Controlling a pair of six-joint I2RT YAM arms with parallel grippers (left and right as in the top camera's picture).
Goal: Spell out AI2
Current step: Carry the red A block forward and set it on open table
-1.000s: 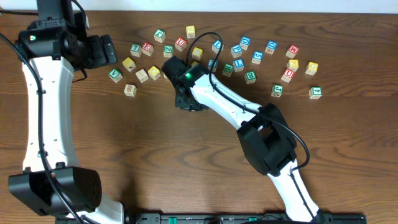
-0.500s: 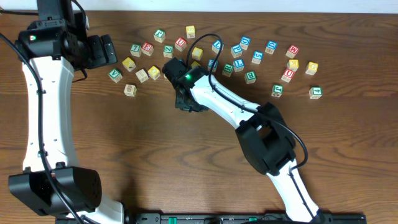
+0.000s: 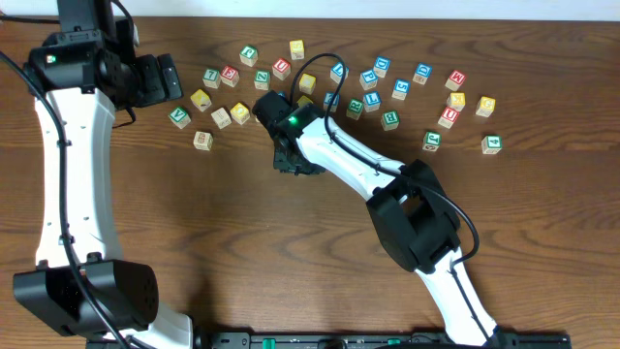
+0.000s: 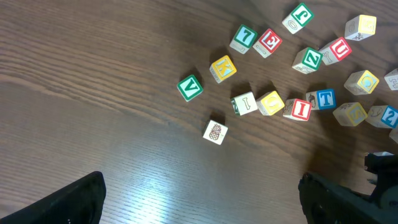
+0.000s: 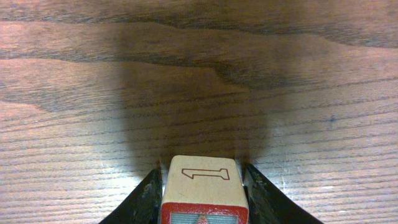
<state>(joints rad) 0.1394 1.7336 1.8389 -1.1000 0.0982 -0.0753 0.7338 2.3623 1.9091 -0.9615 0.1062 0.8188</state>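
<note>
The A cube (image 5: 204,193) rests on the table, showing a red border toward the camera and an outlined "1" on its upper face. My right gripper (image 5: 202,168) straddles it, its jaws slightly open with thin dark gaps at both sides. From overhead the right gripper (image 3: 291,158) hides this cube. The red I cube (image 4: 301,109) lies in the cluster beside a blue T cube (image 4: 325,98). Several blue-bordered cubes lie at the back, and I can read a 2 on one of them. My left gripper (image 4: 202,208) hangs wide open over bare wood, and overhead it is the left gripper (image 3: 160,78) at the far left.
Loose cubes are scattered across the back of the table, from a green cube (image 3: 178,117) on the left to another green cube (image 3: 491,143) on the right. A picture cube (image 4: 215,132) lies apart, in front of the cluster. The right arm (image 3: 349,165) slants across the middle.
The right arm has shifted only very slightly at the gripper. The left arm and the scattered cubes have not moved.
</note>
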